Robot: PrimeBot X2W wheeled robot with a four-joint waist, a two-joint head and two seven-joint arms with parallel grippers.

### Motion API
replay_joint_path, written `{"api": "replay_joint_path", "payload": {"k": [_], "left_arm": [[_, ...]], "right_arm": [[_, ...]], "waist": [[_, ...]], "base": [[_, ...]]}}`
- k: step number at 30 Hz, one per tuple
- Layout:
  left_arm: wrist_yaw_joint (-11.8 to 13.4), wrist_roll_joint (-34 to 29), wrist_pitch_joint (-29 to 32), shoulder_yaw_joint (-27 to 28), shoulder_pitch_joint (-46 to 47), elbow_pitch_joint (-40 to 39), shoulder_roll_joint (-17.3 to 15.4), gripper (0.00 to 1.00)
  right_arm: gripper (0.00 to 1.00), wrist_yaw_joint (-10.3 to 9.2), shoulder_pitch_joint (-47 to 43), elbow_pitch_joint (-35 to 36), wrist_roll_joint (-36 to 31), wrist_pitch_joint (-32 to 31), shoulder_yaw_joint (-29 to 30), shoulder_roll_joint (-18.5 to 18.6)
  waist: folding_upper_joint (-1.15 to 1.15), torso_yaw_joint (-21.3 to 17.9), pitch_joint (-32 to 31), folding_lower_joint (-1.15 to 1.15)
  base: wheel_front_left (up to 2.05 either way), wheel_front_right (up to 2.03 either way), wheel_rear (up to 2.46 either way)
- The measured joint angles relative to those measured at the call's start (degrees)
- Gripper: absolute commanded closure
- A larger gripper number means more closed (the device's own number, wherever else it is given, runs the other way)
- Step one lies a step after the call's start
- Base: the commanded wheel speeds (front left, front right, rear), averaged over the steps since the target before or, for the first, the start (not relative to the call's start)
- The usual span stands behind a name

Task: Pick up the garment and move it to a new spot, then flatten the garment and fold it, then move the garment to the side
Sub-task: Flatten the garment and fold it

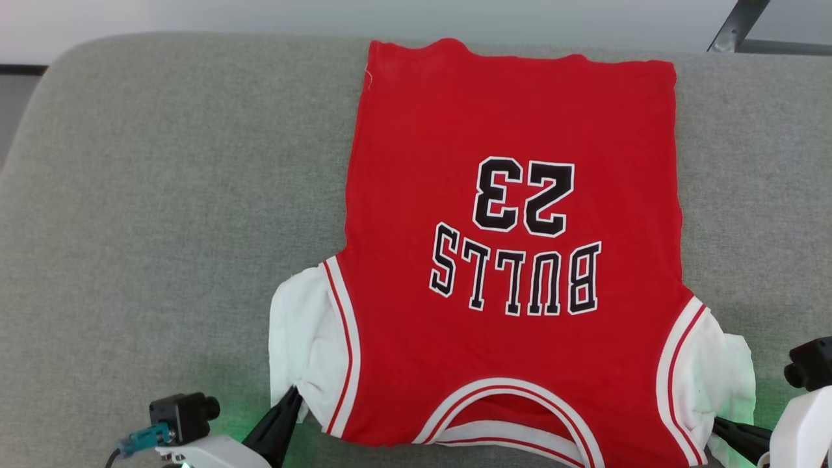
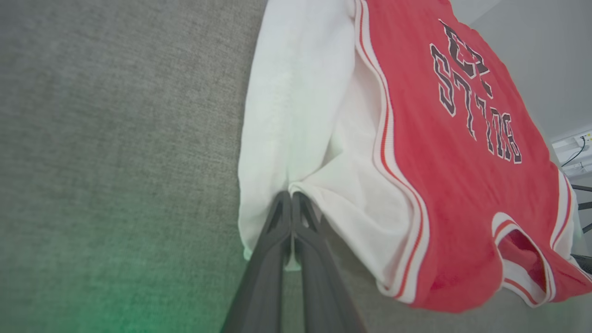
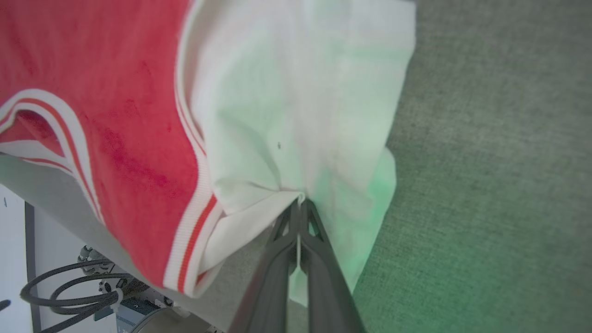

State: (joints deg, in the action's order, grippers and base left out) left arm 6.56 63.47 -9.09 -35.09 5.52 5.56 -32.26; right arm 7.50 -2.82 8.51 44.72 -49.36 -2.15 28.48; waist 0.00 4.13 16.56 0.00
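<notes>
While the bright red soft jersey point(image 1: 455, 117) runs lengthwise from the back edge of the grey woven cushion point(image 1: 162, 227), we see left end effector point(image 1: 294, 392) and right end effector point(image 1: 717, 422) clamped on its white sleeves point(image 1: 299, 331).

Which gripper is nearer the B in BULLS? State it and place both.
Right. The right gripper is shut on the garment's white sleeve below and right of the B; the left gripper is shut on the opposite sleeve, beyond the S.
</notes>
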Motion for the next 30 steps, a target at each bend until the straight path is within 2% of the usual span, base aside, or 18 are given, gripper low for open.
{"api": "replay_joint_path", "payload": {"k": [7,8,9,11,15,20,23,26,30], "left_arm": [[-1.92,0.03,-0.27,-0.29,1.74,3.86,1.20,1.00],[-2.09,0.02,-0.34,-0.27,1.86,4.20,1.25,1.00],[-2.26,0.03,-0.51,-0.31,1.96,4.48,1.31,1.00],[-2.55,0.03,-0.59,-0.32,2.21,4.85,1.37,1.00],[-2.81,0.05,-0.85,-0.24,2.25,4.90,1.45,1.00],[-2.26,-0.40,-1.21,-0.35,2.20,3.53,1.18,1.00],[-1.80,-1.01,-1.24,-0.62,2.52,2.16,1.27,1.00],[-1.53,-1.83,-1.00,-1.11,3.50,0.57,1.43,1.00],[-1.53,-4.23,-0.77,-2.14,6.33,-1.08,1.79,1.00]], "right_arm": [[1.00,0.08,2.20,-4.25,-0.41,4.54,-3.59,1.09],[0.93,0.09,2.30,-4.35,-0.41,5.48,-3.92,1.18],[0.57,0.11,2.31,-4.48,-0.44,6.81,-4.14,1.15],[0.00,0.10,2.66,-4.16,-0.29,8.78,-4.83,1.24],[0.00,0.04,3.41,-0.82,1.37,11.59,-4.26,2.44],[0.00,0.01,4.20,6.28,4.78,10.85,3.08,5.72],[0.00,0.01,7.82,8.93,5.35,8.62,7.75,7.30],[0.00,0.01,15.46,7.79,3.02,6.44,10.01,8.72],[0.00,0.01,30.31,0.18,-3.12,6.00,8.14,6.33]], "waist": [[0.00,-0.26,1.30,0.00],[0.00,-0.35,1.35,0.00],[0.00,-0.44,1.39,0.00],[0.00,-0.55,1.33,0.00],[0.00,-0.59,1.01,0.00],[0.00,-0.11,0.99,0.00],[0.00,0.54,1.50,0.00],[0.00,1.22,2.60,0.00],[0.00,2.43,4.79,0.00]], "base": [[0.00,0.00,0.00],[0.00,0.00,0.00],[0.00,0.00,0.00],[0.00,0.00,0.00],[0.00,0.00,0.00],[0.00,0.00,0.00],[0.00,0.00,0.00],[0.00,0.00,0.00],[0.00,0.00,0.00]]}}
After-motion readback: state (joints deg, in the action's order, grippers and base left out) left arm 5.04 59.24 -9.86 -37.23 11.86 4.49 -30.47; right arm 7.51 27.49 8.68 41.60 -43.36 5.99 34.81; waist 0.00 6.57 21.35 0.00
